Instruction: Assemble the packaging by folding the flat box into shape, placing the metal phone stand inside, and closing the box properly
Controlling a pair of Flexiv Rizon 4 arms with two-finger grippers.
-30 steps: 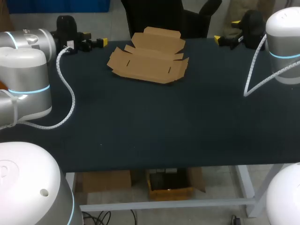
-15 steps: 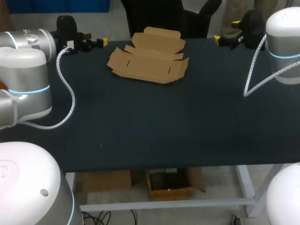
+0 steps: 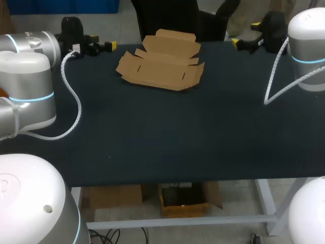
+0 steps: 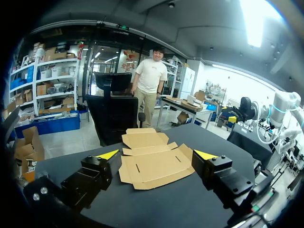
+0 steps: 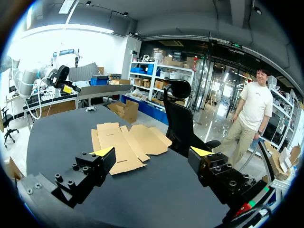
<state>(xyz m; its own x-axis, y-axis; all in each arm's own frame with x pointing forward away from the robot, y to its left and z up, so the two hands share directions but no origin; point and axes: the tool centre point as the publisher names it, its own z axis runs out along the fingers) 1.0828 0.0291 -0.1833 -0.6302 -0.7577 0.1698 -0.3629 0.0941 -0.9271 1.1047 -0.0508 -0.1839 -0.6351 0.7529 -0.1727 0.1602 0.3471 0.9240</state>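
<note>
**Flat box lies unfolded at the far side, both my claws wide apart and away from it**

The flat box (image 3: 161, 61) lies unfolded on the dark table (image 3: 177, 137), near its far edge and about in the middle between my two arms. It is brown cardboard with the flaps spread out, and nothing touches it. In the left wrist view the flat box (image 4: 154, 161) shows some thin slots in its big panel. The flaps on the far side lie spread out flat, one beyond the other.

My left gripper (image 3: 103, 43) is at the far left corner of the table, well apart from the box. In its own view the left gripper (image 4: 156, 155) has the two fingers far from each other, and the box is ahead of them, not between them. They hold nothing.

My right gripper (image 3: 246, 35) is at the far right corner, also well apart from the box. In its own view the right gripper (image 5: 152, 151) is spread wide too, with the flat box (image 5: 124, 146) ahead and a little to the side of one finger.

From above, both grippers are black against the lighter floor, so they are easy to make out, as are their yellow tips. A white spiral cable (image 3: 76, 107) hangs from the left arm over the table. The big arm joints are cut off at the edges of that view.
</note>
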